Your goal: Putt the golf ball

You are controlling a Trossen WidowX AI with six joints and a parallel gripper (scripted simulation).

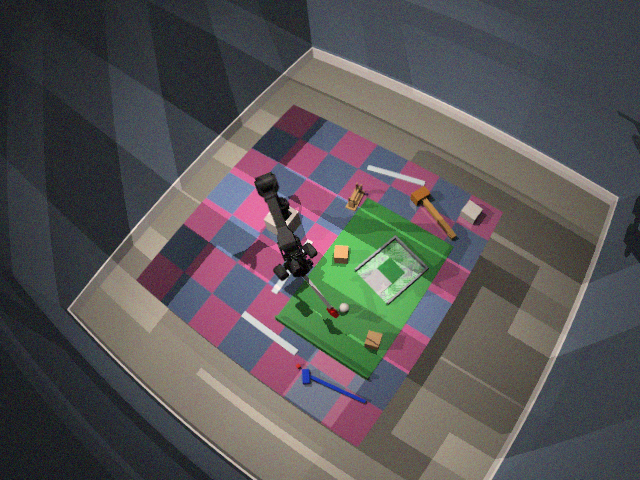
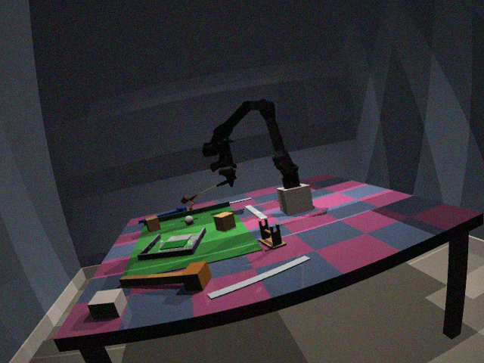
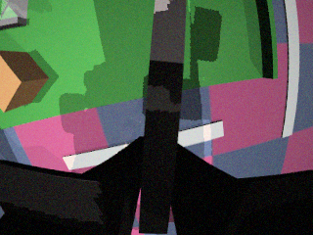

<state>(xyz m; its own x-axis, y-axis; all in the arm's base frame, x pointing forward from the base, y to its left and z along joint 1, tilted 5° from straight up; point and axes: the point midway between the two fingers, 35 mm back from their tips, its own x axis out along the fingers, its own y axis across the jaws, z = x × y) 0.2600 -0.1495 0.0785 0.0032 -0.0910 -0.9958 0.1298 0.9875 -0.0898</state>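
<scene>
1. Top view: arm reaches from its pale base block over the checkered counter toward the green mat. Gripper sits at the mat's near-arm edge, fingers clenched on the grip end of the red putter. Shaft runs away from the fingers, slanting out over the mat; red head at the far end, just beside the white golf ball. Contact btw head and ball: can't tell. Raised green, grey-framed w/ a ramp side, lies beyond the ball, apart from it. Two orange cubes on the mat: one near the gripper, one by the mat's far edge. Blue putter lies on the counter off the mat. Wooden mallet beside the mat's opposite side.

2. Exterior view: gripper hangs well above the counter, pointing down. Putter slopes down and away from the fingers; head is off the mat surface, above and beside the ball. Ball rests on the mat, btw the two cubes. Small wooden rack and a grey bar on the counter.

3. Wrist view: dark grip of the putter runs straight up the middle btw the two fingers, pinched at its lower end; grey shaft continues out the top of frame. Head and ball not visible here. One orange cube at left.
</scene>
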